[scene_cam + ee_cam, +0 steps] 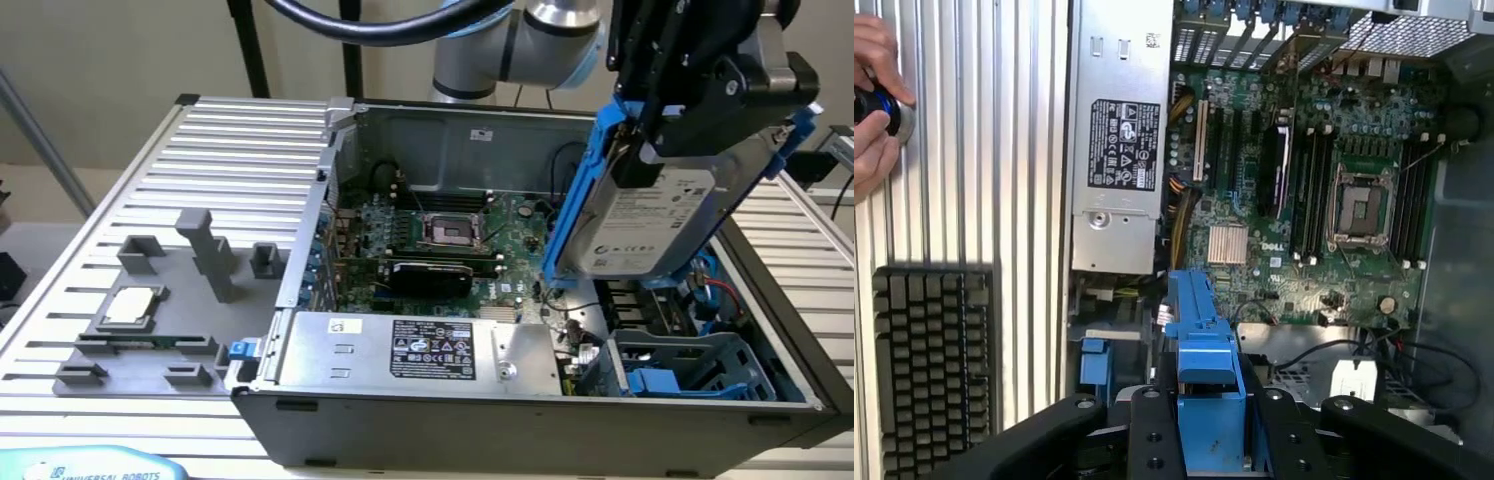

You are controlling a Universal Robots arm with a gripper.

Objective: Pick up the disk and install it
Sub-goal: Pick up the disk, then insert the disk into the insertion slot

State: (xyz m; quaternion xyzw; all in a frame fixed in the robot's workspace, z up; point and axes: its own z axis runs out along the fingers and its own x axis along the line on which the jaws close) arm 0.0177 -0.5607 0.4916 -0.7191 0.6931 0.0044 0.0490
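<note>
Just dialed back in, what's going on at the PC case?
The gripper is clamped on the disk, holding it on edge in the air above the open computer case. It is not yet seated; the blue drive cage in the case lies below it. A person's hand is on the ribbed table beside the case.

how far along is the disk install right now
Done: the pickup. The gripper is shut on the disk, which hangs tilted in the air, clear of every surface.
In hand: the disk is held over the open computer case, at the end with the blue cage.
Left: the install itself. The disk is not yet seated in anything inside the case.
</note>
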